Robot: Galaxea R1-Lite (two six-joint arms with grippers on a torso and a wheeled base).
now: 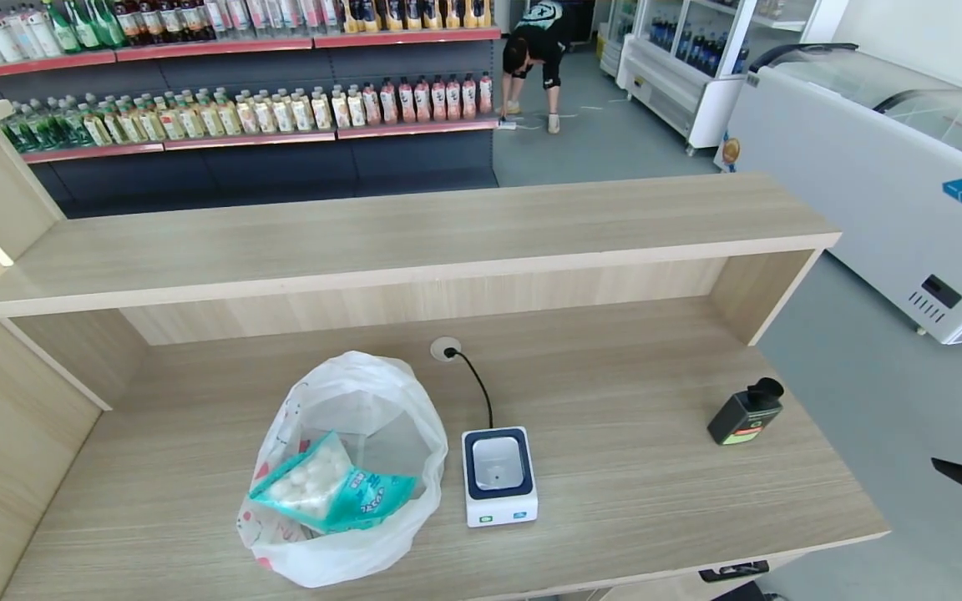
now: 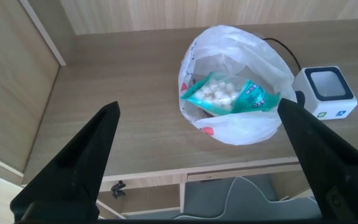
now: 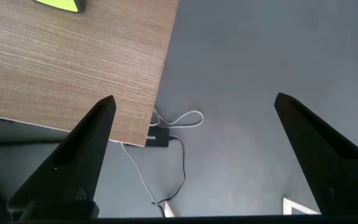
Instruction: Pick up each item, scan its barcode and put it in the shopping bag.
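1. On the lower surface of the pale wood-grain checkout counter (image 1: pixel 656 467), toward its front left corner, sits the white, translucent plastic shopping bag (image 1: pixel 347 417) with its mouth open. A teal plastic packet of small white balls (image 1: pixel 326 492) already lies inside. I count that item as done.
2. Just beside the bag, near the middle of the front edge, stands the white box scanner with a dark-blue-framed window (image 1: pixel 498 476) facing up. Its black cable (image 1: pixel 474 380) runs back to a round port in the counter.
3. The item left to handle is a dark squat bottle with a black cap and a red-and-green label (image 1: pixel 744 413). It sits close to the counter's right edge, well apart from the scanner. I cannot tell whether it stands or lies tilted.
4. The left gripper (image 2: pixel 199 104) hangs in front of the counter's front edge, short of the bag, with fingers spread wide and nothing in them.
5. The right gripper (image 3: pixel 194 98) is past the counter's right edge, over the grey floor. Its fingers are wide apart and it is empty.
6. My judgement is that we are at the pick-up step for the bottle, roughly half way through.
7. The next move calls for the right arm.
   - Bring it in over the right edge and close on the bottle's body below the cap.
   - Carry the bottle to the scanner and turn its barcode to the window.
   - Only after that does it go in the bag.
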